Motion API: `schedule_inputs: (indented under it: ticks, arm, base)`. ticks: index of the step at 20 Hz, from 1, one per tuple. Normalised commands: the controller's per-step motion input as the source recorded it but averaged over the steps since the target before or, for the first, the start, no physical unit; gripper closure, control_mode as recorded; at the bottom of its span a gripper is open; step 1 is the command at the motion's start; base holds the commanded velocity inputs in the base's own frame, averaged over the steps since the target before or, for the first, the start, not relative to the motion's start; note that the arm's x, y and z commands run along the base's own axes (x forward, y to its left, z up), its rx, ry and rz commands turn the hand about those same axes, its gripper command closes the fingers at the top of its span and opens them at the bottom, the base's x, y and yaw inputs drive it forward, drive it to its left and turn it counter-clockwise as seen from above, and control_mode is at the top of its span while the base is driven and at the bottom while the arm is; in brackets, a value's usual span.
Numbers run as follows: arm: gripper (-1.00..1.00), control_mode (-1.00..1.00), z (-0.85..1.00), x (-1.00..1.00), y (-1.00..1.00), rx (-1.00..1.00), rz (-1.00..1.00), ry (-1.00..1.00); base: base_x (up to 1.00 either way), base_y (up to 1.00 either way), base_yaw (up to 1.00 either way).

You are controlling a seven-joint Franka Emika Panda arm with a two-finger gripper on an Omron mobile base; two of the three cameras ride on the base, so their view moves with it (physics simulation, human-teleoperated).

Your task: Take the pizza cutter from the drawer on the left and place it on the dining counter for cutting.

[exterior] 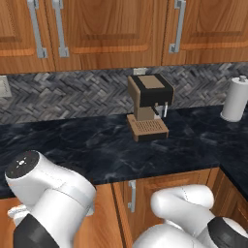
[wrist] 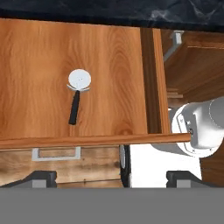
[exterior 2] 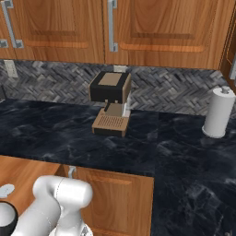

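Drawer pulled open under black marble surface. Pizza cutter lies flat on drawer floor, left of centre, wheel toward the surface edge, black handle toward drawer front. Claw spread wide, empty, above drawer front. Espresso machine on surface, paper towel roll to its right.

No readable text, labels or numbers anywhere.
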Motion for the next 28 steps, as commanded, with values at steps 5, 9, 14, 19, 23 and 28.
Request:
schedule_inputs:
  ticks: [5,9,14,19,23,28]
  arm:
    - [-1.00,-1.00,-0.10,0.04,-0.47,0.12,-0.11,0.08]
    - [-1.00,-1.00,-0.21,0.05,-0.28,0.00,-0.02,0.08]
    - [-1.00,-1.00,-0.36,0.09,-0.09,0.00,-0.04,0.07]
    - [-1.00,-1.00,-0.28,0.22,0.00,0.00,-0.01,0.08]
    - [-1.00,-1.00,-0.24,0.11,0.00,0.00,0.00,0.05]
    - [-1.00,-1.00,-0.19,0.12,0.02,0.00,0.00,0.04]
  base:
    - [0.00,0.00,0.00]
    - [0.00,0.00,0.00]
    - [0.00,0.00,0.00]
    - [0.00,0.00,0.00]
    - [0.00,0.00,0.00]
    - [0.00,0.00,0.00]
